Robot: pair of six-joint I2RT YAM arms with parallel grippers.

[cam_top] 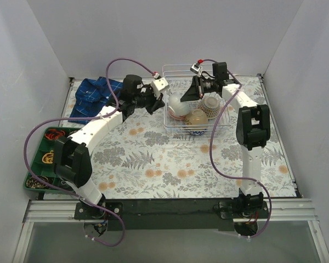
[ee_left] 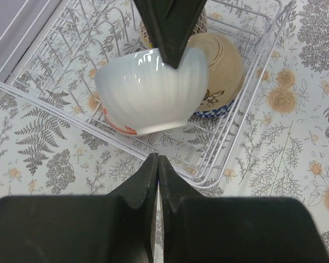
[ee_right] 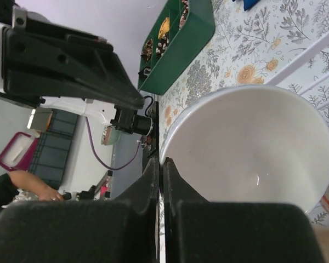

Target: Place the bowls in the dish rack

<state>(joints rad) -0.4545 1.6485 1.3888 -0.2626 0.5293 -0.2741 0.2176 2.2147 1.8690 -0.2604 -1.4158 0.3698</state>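
Observation:
The white wire dish rack stands at the back middle of the table. In it a white ribbed bowl lies tilted on its side; it also shows in the left wrist view and the right wrist view. A beige bowl and a patterned bowl lie beside it. My right gripper reaches into the rack and is shut on the white bowl's rim. My left gripper is shut and empty just outside the rack's left side.
A green compartment tray with small items sits at the left edge. A blue checked cloth lies at the back left. White walls close in the table on three sides. The rack's wire rim runs just ahead of my left fingers.

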